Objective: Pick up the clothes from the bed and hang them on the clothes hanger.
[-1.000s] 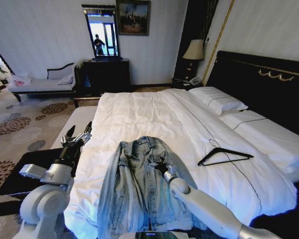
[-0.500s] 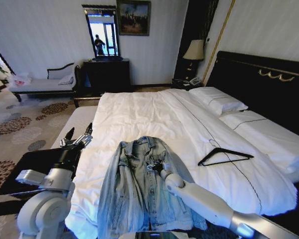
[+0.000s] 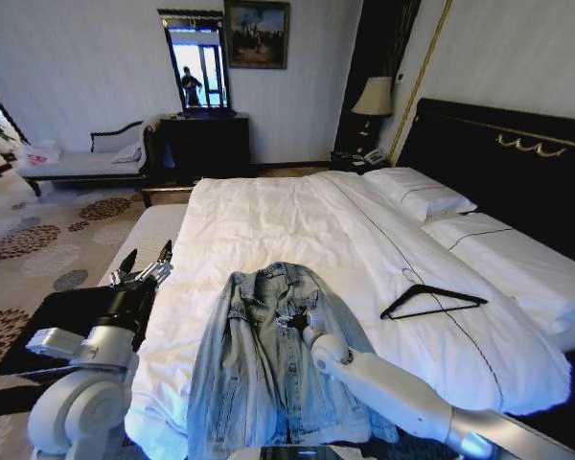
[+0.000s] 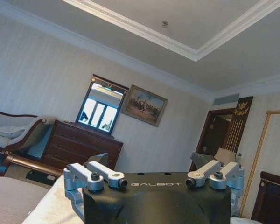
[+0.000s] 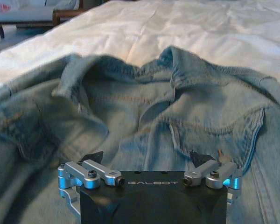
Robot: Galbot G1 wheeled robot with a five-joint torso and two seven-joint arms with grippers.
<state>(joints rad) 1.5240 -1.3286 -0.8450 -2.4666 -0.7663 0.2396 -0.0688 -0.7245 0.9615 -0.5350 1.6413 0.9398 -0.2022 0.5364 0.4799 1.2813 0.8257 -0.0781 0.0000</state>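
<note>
Denim jacket (image 3: 273, 359) lies spread flat, front up, on the near end of the bed (image 3: 297, 216). Right claw (image 3: 299, 321), fingers spread, is low over the jacket's chest below the collar. Clothes hanger (image 3: 431, 300) lies on the duvet, right of the jacket, apart from it. Left claw (image 3: 142, 266), spread, is raised at the bed's left edge.

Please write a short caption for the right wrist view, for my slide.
Right hand, fingers open, poised low over the denim jacket spread on the white bed.
</note>
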